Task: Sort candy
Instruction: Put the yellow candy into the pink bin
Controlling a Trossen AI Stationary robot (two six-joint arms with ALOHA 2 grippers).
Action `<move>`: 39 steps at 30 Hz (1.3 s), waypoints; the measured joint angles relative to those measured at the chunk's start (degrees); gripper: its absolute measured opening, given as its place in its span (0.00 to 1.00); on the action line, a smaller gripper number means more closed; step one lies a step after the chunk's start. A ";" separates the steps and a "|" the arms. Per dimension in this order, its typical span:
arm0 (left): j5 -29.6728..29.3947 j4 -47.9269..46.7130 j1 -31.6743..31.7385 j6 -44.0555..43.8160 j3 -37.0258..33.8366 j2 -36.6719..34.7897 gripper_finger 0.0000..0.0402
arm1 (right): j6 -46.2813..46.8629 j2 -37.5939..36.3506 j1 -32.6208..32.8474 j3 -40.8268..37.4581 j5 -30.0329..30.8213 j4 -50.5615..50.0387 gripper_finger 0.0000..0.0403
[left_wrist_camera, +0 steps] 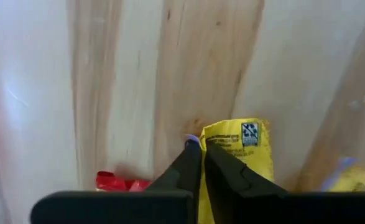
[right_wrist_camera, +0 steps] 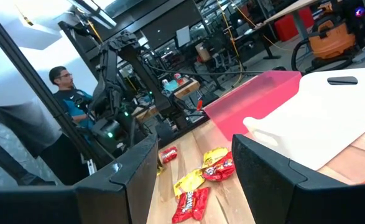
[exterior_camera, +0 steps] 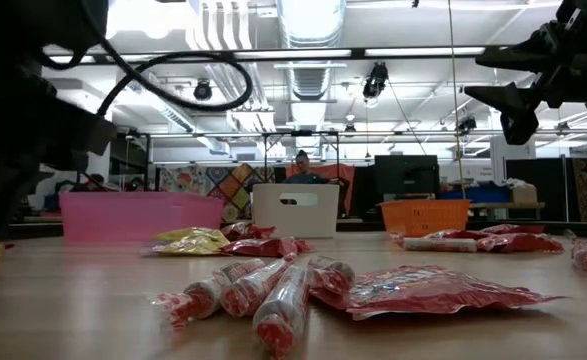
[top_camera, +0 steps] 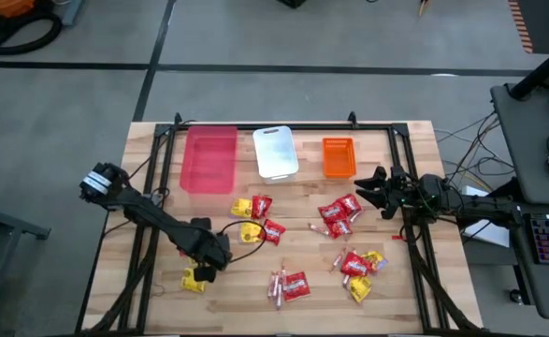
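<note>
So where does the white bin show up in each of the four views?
High view: the white bin sits at the table's far edge, between the pink bin and the orange bin.
Low view: centre background, same neighbours.
Left wrist view: not in it.
Right wrist view: at the picture's right, in front of the pink bin.
Shared landmark: the pink bin beside it.

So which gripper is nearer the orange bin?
Right. The right gripper hangs open just beside the orange bin, on its near side; the left gripper is shut far across the table by a yellow packet.
</note>
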 joint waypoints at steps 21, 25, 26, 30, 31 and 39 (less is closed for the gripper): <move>-60.93 -10.53 17.27 11.82 6.54 -20.41 0.00 | -0.31 0.00 0.00 0.00 4.07 0.94 0.49; -63.19 -8.99 29.62 21.49 5.25 -20.42 0.00 | -0.53 0.00 -0.02 0.00 4.75 0.92 0.49; -63.25 -8.03 32.92 23.59 4.84 -20.02 0.00 | -0.63 0.00 -0.02 0.00 4.85 0.92 0.49; -58.30 -3.62 45.55 32.14 2.96 -17.06 0.00 | -0.70 0.00 -0.02 0.00 7.50 0.94 0.49; -56.23 -1.89 48.27 33.66 2.48 -16.30 0.00 | -0.70 0.00 -0.02 0.00 7.93 0.92 0.49; -47.20 12.02 60.62 48.99 1.85 -7.06 0.00 | -1.05 0.00 -0.02 0.00 8.84 0.92 0.49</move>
